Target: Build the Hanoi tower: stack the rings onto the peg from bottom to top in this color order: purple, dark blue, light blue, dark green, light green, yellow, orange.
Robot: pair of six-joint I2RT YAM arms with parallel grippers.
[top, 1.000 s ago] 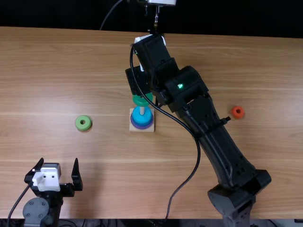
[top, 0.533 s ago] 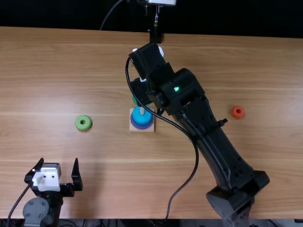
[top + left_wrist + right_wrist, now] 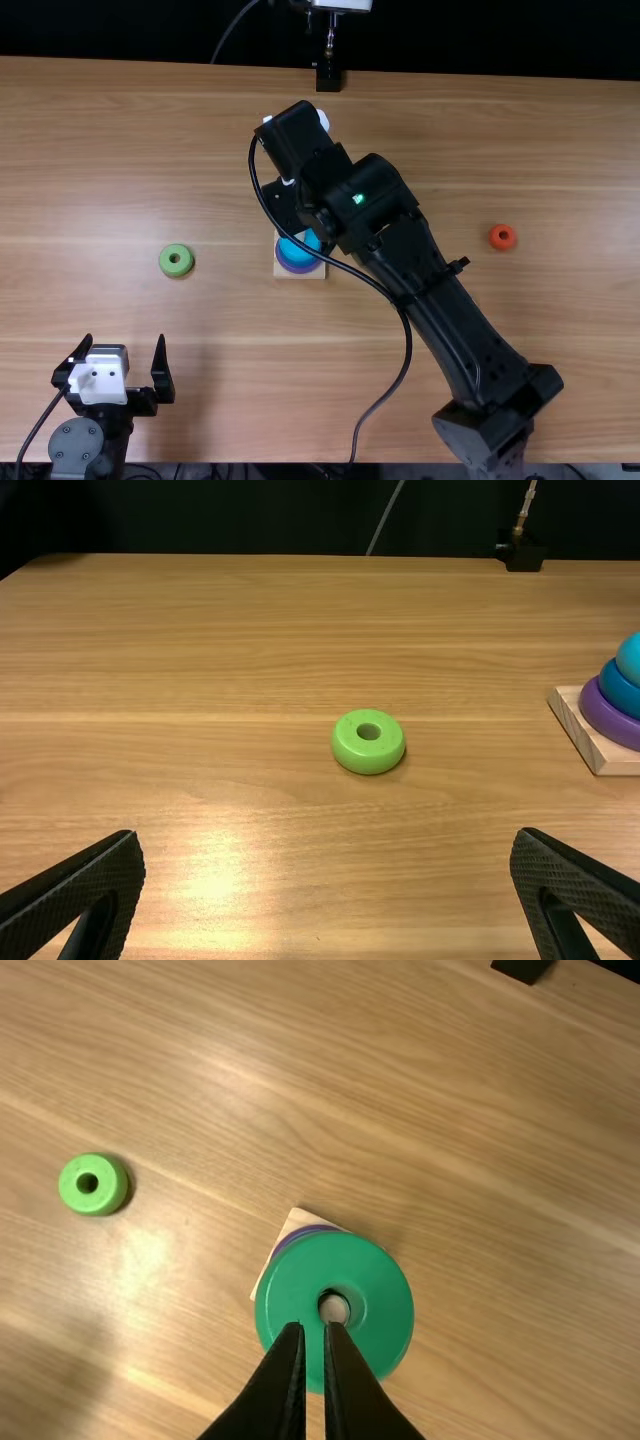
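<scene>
We see the dark green ring (image 3: pixel 372 1280) in the right gripper (image 3: pixel 314 1326), whose two fingers pinch it above the wooden base (image 3: pixel 618 763). A second ago it shows past the base's far side in the top view; since then the arm has drawn it back toward the base, and in the right wrist view we now spot the peg (image 3: pixel 333 1309) through its hole. On the base sit the purple ring (image 3: pixel 610 724), the dark blue ring (image 3: pixel 622 692) and the light blue ring (image 3: pixel 631 660), so dark green is the proper next layer.

We judge this to be the final lining-up; the hole looks close to centered, and what remains is to lower and let go. Should the ring come down off-center, it could catch on the peg's tip and tilt.

Left of the base lies the light green ring (image 3: pixel 369 742), next in order, with the left gripper (image 3: pixel 328 837) on its near side, fingers spread and empty. The orange ring (image 3: pixel 502 237), the last piece, waits well right of the base.
</scene>
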